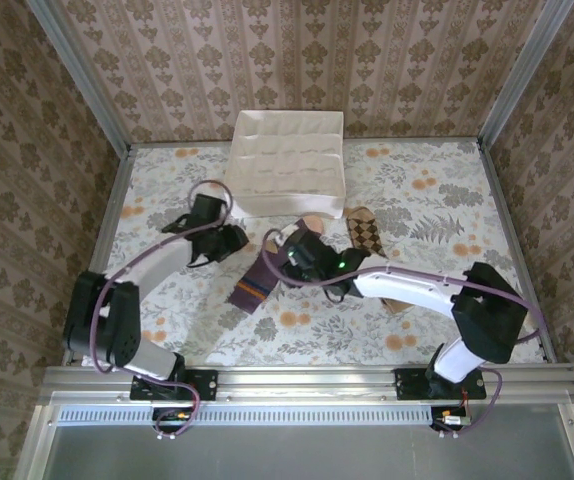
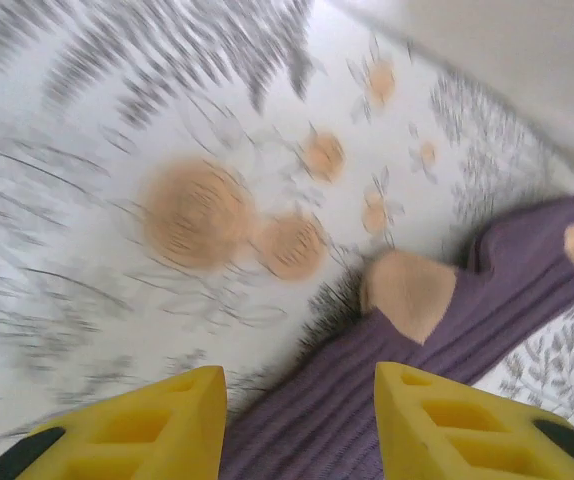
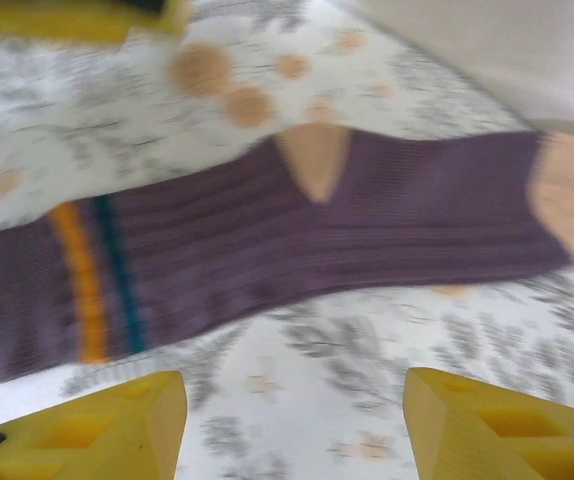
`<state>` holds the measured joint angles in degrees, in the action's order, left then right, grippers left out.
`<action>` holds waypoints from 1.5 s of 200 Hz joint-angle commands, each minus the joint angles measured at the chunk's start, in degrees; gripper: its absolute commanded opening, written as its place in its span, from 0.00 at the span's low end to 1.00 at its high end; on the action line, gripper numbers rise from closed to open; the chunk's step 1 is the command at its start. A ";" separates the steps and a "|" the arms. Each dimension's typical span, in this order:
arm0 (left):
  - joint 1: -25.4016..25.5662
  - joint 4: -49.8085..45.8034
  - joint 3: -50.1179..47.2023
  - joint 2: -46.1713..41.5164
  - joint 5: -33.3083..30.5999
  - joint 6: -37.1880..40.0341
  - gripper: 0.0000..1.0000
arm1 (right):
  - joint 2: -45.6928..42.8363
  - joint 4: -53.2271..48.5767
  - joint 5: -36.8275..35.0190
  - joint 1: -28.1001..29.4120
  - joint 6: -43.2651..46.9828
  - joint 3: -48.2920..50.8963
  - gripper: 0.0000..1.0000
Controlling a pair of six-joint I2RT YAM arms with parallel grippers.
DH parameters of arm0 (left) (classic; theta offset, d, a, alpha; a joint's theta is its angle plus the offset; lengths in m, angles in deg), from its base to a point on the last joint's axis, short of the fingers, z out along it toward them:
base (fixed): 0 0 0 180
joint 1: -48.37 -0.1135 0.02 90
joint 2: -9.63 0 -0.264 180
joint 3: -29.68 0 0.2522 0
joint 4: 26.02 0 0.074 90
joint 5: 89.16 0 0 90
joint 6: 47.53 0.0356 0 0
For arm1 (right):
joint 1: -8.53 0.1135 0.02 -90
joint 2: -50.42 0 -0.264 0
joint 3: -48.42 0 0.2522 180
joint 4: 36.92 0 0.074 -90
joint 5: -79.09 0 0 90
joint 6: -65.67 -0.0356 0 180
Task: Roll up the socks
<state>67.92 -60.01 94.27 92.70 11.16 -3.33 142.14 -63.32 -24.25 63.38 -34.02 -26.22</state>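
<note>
The dark purple sock (image 1: 257, 280) lies flat on the flowered tablecloth, its orange and teal striped cuff toward the near edge. In the right wrist view the purple sock (image 3: 267, 250) stretches across, tan heel up and tan toe on the right. My right gripper (image 3: 295, 385) hovers open just short of it, over bare cloth (image 1: 292, 258). My left gripper (image 2: 300, 385) is open with the purple sock (image 2: 527, 290) running beneath the gap between its yellow fingers (image 1: 235, 243). The brown-and-tan checked sock (image 1: 365, 231) lies flat to the right, apart from both grippers.
A white compartmented tray (image 1: 287, 165) stands at the back middle, just behind the socks. Patterned walls close in the table on three sides. A metal rail (image 1: 307, 378) runs along the near edge.
</note>
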 commanded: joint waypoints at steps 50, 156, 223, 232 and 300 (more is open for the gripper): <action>-16.36 -11.44 -6.74 -11.37 7.44 13.47 0.43 | 19.90 -5.33 -0.17 11.24 5.89 -17.13 0.68; -22.34 -11.49 -11.28 -16.61 11.10 17.18 0.45 | 29.95 -8.43 0.15 10.42 13.08 -21.27 0.68; -20.99 -1.53 -14.78 -24.80 15.97 25.86 0.36 | 24.52 -6.80 12.89 5.75 14.24 -14.74 0.10; -19.69 0.40 -15.69 -26.78 15.95 27.45 0.33 | 22.56 -5.88 15.04 4.99 14.84 -12.62 0.07; -1.33 27.27 -25.86 -33.13 16.52 41.55 0.45 | 14.91 -8.17 38.30 -4.60 14.46 -5.83 0.00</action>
<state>61.47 -47.75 72.35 61.22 25.74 28.67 159.93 -68.20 1.74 62.03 -19.56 -34.07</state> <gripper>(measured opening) 0.443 0.095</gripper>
